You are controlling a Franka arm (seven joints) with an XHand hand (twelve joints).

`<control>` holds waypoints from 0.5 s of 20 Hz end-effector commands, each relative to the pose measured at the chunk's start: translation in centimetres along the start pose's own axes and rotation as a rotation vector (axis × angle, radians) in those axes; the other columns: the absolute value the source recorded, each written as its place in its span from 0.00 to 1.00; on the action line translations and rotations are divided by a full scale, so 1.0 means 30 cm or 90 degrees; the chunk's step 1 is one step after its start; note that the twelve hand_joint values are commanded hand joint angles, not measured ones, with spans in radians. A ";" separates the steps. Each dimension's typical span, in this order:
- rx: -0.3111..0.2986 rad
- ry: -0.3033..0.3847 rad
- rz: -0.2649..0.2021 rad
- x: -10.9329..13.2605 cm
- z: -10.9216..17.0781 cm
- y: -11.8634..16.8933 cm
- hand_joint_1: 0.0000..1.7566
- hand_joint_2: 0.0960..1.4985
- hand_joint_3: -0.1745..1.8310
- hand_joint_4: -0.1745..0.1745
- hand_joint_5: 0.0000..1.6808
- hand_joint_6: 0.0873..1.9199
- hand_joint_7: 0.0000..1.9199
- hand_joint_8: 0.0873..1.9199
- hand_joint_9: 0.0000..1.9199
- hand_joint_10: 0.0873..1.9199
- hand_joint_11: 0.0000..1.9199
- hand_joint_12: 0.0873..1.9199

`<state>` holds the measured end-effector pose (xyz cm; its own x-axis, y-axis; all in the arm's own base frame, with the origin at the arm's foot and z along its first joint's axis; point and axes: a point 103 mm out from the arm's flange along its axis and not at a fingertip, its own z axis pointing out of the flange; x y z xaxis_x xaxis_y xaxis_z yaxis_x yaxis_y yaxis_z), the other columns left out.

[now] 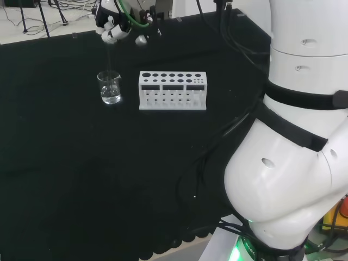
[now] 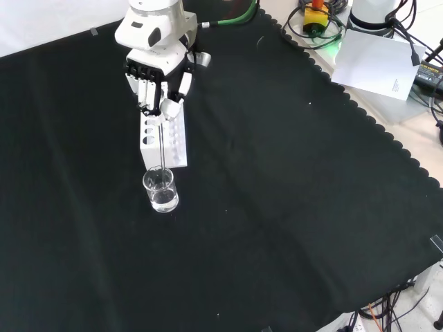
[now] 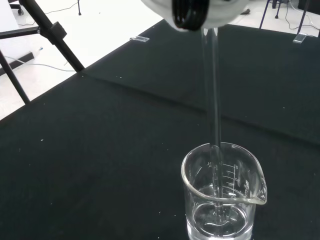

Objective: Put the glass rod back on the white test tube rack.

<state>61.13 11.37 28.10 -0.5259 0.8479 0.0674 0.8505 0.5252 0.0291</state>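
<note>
Hand is hanging over the bench with its fingers curled down and pinching the top end of the glass rod. Rod is hanging upright from that pinch, and its lower end is sitting inside a small clear beaker, reaching down into the clear liquid at the bottom; wrist view is showing this plainly, with the rod running straight down past the beaker rim and into the liquid. Beaker is standing on the black cloth just beside the white test tube rack: in the front view it is sitting nearer the camera than the rack's short end, in the head view the beaker is standing just left of the rack, not touching it. Rack is lying flat on the cloth with its rows of round holes facing up. In the head view the hand is hovering directly above the beaker, well above the rack's height.
</note>
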 end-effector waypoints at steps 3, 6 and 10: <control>-0.010 -0.020 0.000 0.008 -0.039 -0.019 0.74 0.57 0.25 0.00 0.69 0.19 0.58 0.58 0.91 0.36 0.87 0.31; -0.022 -0.025 0.004 0.007 -0.077 -0.030 0.74 0.57 0.26 0.00 0.69 0.19 0.58 0.58 0.91 0.36 0.87 0.31; -0.040 -0.032 0.009 0.016 -0.152 -0.050 0.74 0.57 0.26 0.00 0.70 0.19 0.58 0.58 0.91 0.36 0.87 0.31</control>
<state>60.34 11.08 30.54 -0.5246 0.8508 0.0305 0.8505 0.5223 0.0620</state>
